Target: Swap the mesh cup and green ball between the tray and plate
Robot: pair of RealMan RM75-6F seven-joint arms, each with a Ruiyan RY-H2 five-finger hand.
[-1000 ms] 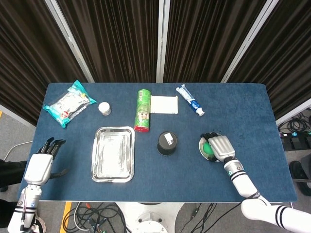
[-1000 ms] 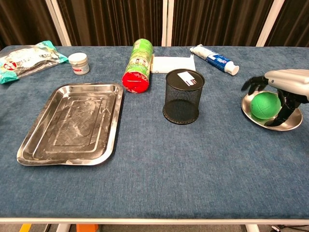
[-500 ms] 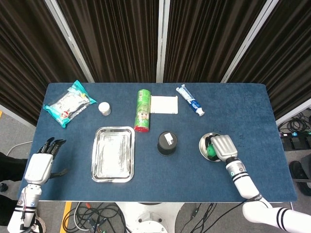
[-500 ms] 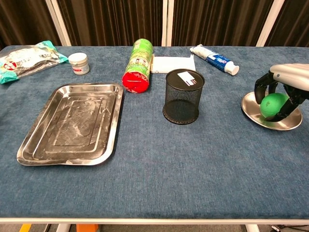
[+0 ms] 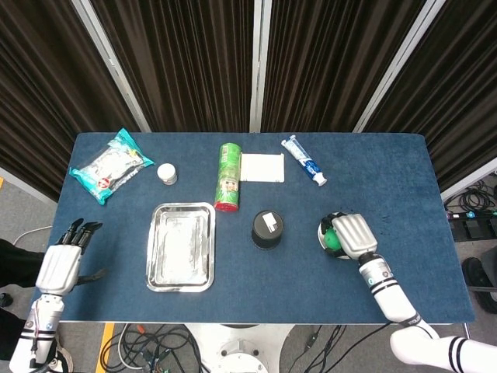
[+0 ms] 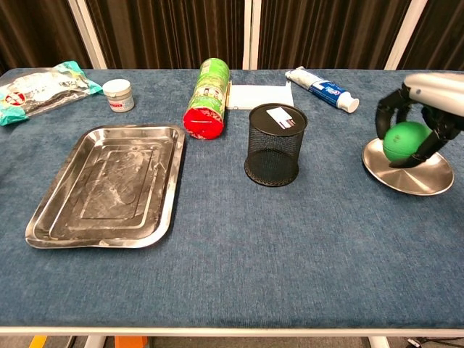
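one light, round green ball (image 6: 404, 141) in my right hand (image 6: 428, 109), fingers cupping its sides above the plate (image 6: 424, 183); likely rolls

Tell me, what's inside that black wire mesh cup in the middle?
A small white card lies on the upturned base of the black wire mesh cup. Nothing shows through the mesh in the chest view, though the solid base hides the inside from above.

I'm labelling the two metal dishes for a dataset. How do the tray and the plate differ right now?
The tray is rectangular with a raised rim; the plate is round and shallow. The tray looks larger than the plate. The tray lies on the table's left part and holds nothing, while over the plate, on the right, the right hand grips the green ball, which looks lifted clear of it. Both are shiny bare metal, lying flat on the blue cloth.
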